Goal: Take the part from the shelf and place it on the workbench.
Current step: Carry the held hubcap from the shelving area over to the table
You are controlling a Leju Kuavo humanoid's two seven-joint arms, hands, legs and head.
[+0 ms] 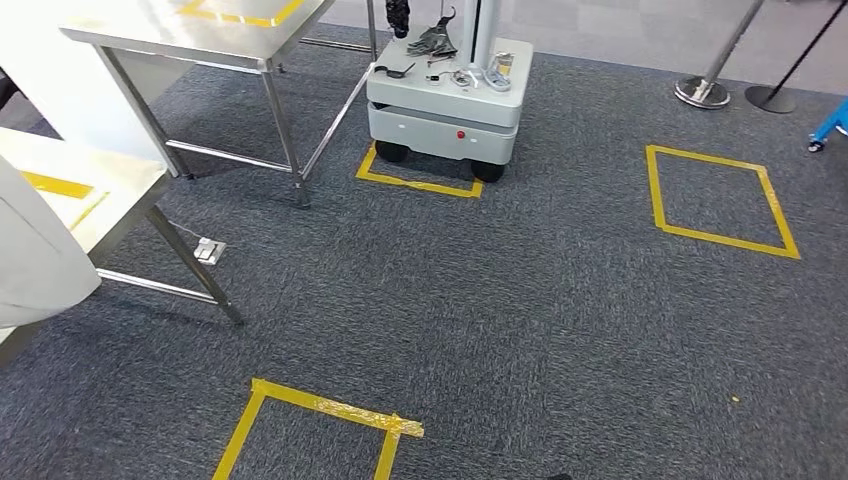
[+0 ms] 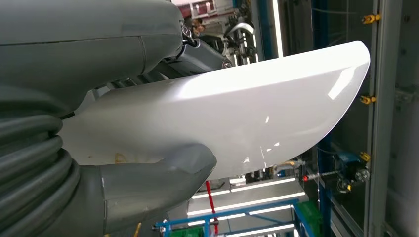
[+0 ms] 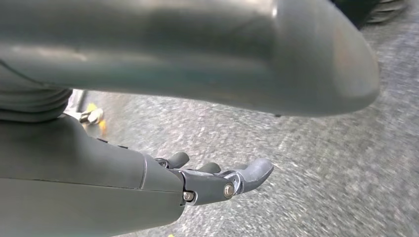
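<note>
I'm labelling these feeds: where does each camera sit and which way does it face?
Head view: high on the body, facing down at carpet, steel tables and a wheeled cart.
Left wrist view: behind the left hand, which holds a white part.
Right wrist view: behind the empty right hand, facing carpet.
Shared: the white part, carpet.

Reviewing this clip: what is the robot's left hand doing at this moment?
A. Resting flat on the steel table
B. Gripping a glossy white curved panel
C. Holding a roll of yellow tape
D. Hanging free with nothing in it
B. In the left wrist view the left hand has its thick grey thumb pressed against the glossy white curved panel, with the darker fingers over its far side.
</note>
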